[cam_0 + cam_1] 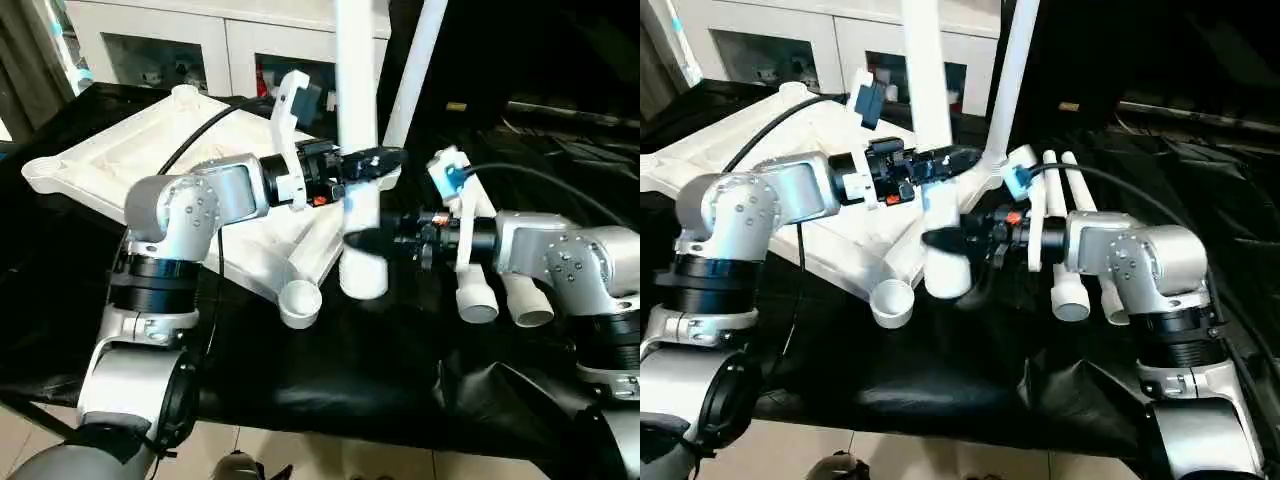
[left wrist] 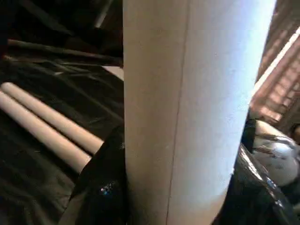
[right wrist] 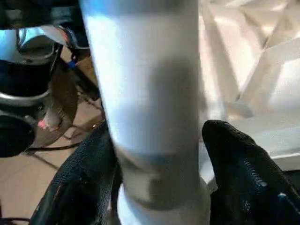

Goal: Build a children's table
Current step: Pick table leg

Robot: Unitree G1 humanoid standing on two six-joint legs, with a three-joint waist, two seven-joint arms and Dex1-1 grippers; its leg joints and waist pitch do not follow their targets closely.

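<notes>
1. Tabletop [image 1: 120, 165]: white, ribbed underside up, far left on black cloth [image 1: 330, 370].
2. Upright leg [image 1: 358, 150]: white cylinder, centre; left gripper [image 1: 375, 162] and right gripper [image 1: 372, 240] both grasp it.
3. Two spare legs [image 1: 1072, 235]: lying right.

Head stereo pair sat high, looked forward and down over both silver forearms onto the black-draped bench. Both eyes covered the same area: upturned tabletop [image 1: 150, 165], upright leg [image 1: 358, 150], white cabinet [image 1: 200, 40] at the back. Right eye's frame was offset sideways, so everything sat further left in it.

Left wrist cam was pressed close to the upright leg [image 2: 187, 112], looking past it to two spare legs [image 2: 47, 126] lying on the cloth. Right wrist cam, equally close on the same leg [image 3: 150, 103], faced the opposite way, toward the tabletop's ribbed underside [image 3: 248, 61]. Both wrist views shared just that leg.
</notes>
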